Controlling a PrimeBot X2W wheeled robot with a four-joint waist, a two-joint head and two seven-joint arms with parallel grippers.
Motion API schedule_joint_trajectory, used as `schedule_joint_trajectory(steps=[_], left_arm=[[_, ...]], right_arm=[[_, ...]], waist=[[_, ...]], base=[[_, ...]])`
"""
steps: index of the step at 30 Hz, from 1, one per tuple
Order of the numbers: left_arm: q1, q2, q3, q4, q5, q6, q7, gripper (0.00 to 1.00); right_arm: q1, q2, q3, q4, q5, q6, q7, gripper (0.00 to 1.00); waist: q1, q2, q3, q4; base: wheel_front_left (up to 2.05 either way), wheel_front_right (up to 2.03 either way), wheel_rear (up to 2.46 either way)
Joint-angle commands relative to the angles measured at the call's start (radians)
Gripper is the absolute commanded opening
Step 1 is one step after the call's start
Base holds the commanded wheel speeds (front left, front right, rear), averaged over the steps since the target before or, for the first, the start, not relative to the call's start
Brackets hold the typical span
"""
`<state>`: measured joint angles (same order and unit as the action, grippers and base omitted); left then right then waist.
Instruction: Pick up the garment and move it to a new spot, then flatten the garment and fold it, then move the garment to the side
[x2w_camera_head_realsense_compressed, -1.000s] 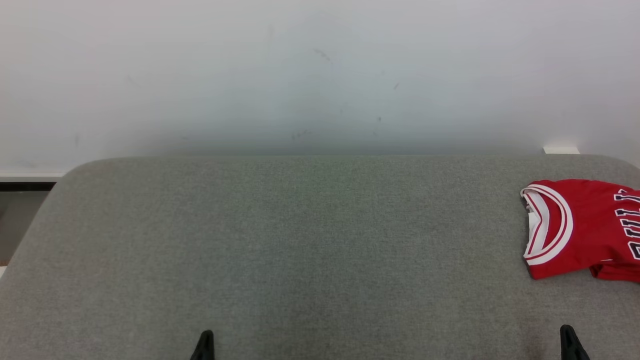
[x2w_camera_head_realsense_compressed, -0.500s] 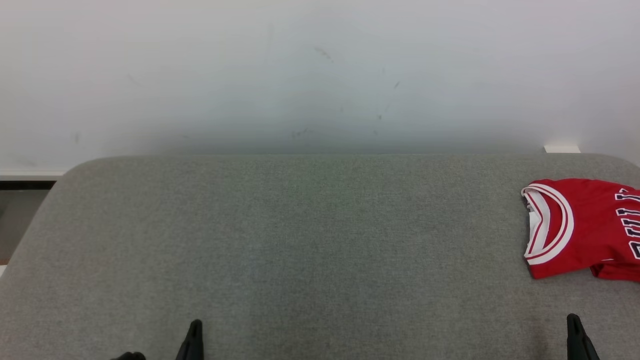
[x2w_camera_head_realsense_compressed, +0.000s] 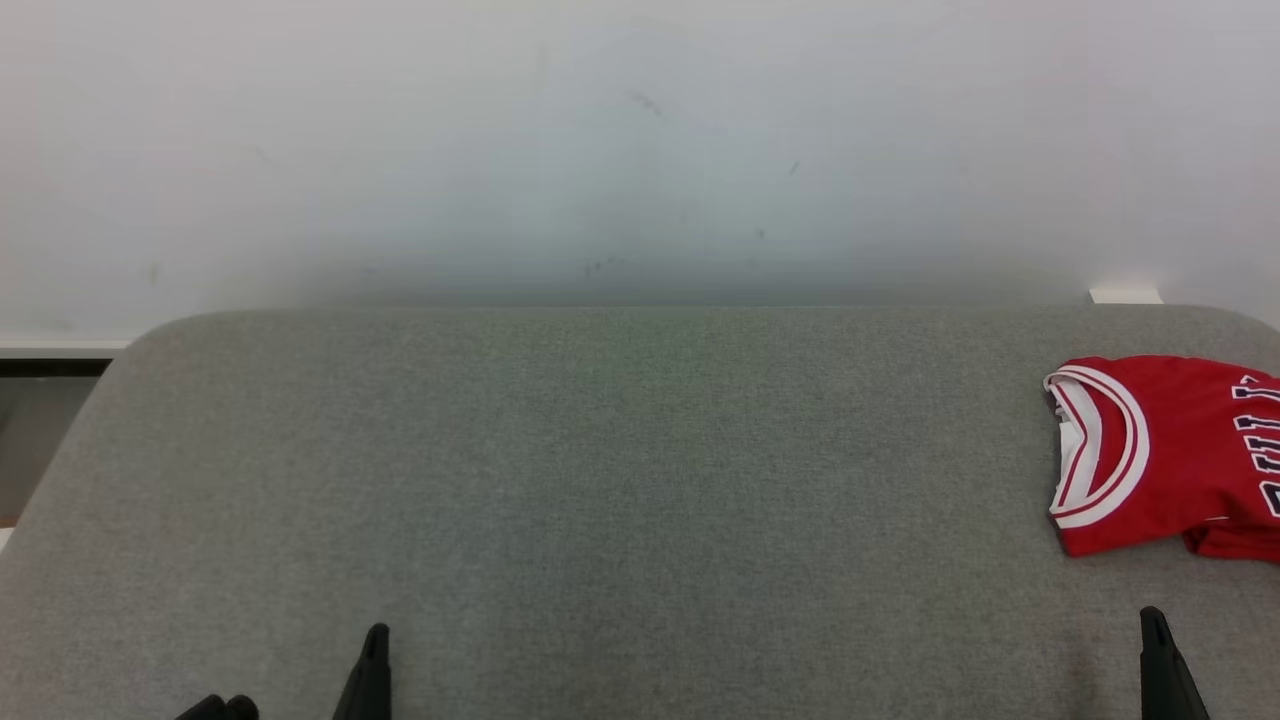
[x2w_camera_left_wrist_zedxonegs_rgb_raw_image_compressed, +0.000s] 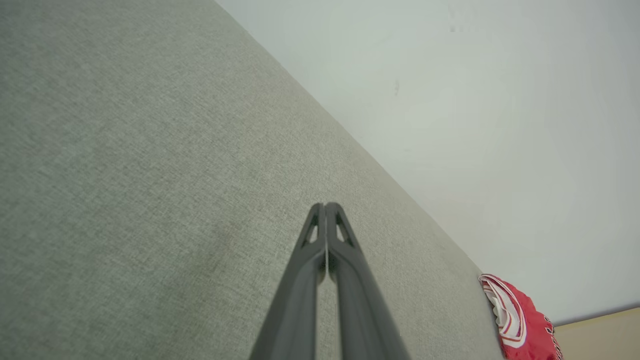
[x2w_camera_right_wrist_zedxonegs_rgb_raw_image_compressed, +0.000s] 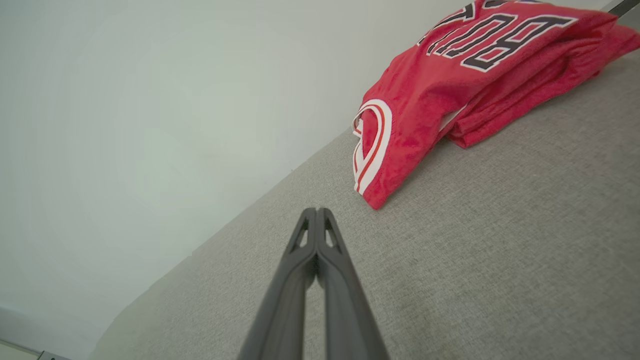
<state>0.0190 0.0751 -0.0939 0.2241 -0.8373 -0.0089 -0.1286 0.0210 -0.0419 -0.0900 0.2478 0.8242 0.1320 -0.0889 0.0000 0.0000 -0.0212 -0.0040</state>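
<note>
Garment (x2w_camera_head_realsense_compressed: 1170, 460) placement makes most sense against the largest thing in view, the grey fabric-covered surface (x2w_camera_head_realsense_compressed: 600, 480), which spans nearly the whole width of the head view. Behind it rises a pale wall (x2w_camera_head_realsense_compressed: 640, 150), meeting the surface's far edge.

The garment is a red jersey with dark, white-edged lettering. It lies at the far right of the surface, near the back edge, and is partly cut off by the head view's right border. In the right wrist view it reads as a compact stack of layers rather than a spread sheet, with a doubled-over edge showing under the top panel. It therefore appears to be folded and set to the side, and by that judgement the last step of the task looks done or all but done. Its collar (x2w_camera_head_realsense_compressed: 1100, 450), trimmed in white and red, faces the open middle of the surface.

The right gripper (x2w_camera_head_realsense_compressed: 1152, 625) sits low at the near edge, near the garment but apart from it, its two dark fingers pressed together with nothing between them. The left gripper (x2w_camera_head_realsense_compressed: 372, 645) is likewise closed and empty, well away on the left, pointing across the grey fabric. Both are probably parked there to keep clear of the finished fold.

A small white block (x2w_camera_head_realsense_compressed: 1125, 296) sits against the wall just behind the surface's far edge.
</note>
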Motion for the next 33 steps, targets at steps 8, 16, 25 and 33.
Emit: schedule_joint_trajectory(steps=[8, 16, 25, 33], left_arm=[[-0.039, 0.013, 0.022, -0.005, -0.125, -0.019, 0.025, 0.0], [-0.052, 0.018, 0.037, -0.002, -0.226, -0.034, 0.047, 0.0], [-0.067, 0.022, 0.052, 0.0, -0.328, -0.047, 0.068, 0.0], [-0.079, 0.025, 0.065, 0.003, -0.416, -0.06, 0.086, 0.0]], right_arm=[[-0.038, -0.01, -0.006, -0.009, 0.118, -0.001, 0.029, 0.0], [-0.053, -0.01, -0.009, -0.007, 0.211, -0.001, 0.054, 0.0], [-0.07, -0.011, -0.012, -0.005, 0.307, -0.001, 0.08, 0.0], [-0.083, -0.011, -0.015, -0.004, 0.386, -0.001, 0.1, 0.0]], waist=[[0.0, 0.0, 0.002, 0.0], [0.0, 0.0, 0.004, 0.001], [0.0, 0.0, 0.006, 0.001], [0.0, 0.0, 0.008, 0.002]], base=[[0.0, 0.0, 0.0], [0.0, 0.0, 0.0], [0.0, 0.0, 0.0], [0.0, 0.0, 0.0]])
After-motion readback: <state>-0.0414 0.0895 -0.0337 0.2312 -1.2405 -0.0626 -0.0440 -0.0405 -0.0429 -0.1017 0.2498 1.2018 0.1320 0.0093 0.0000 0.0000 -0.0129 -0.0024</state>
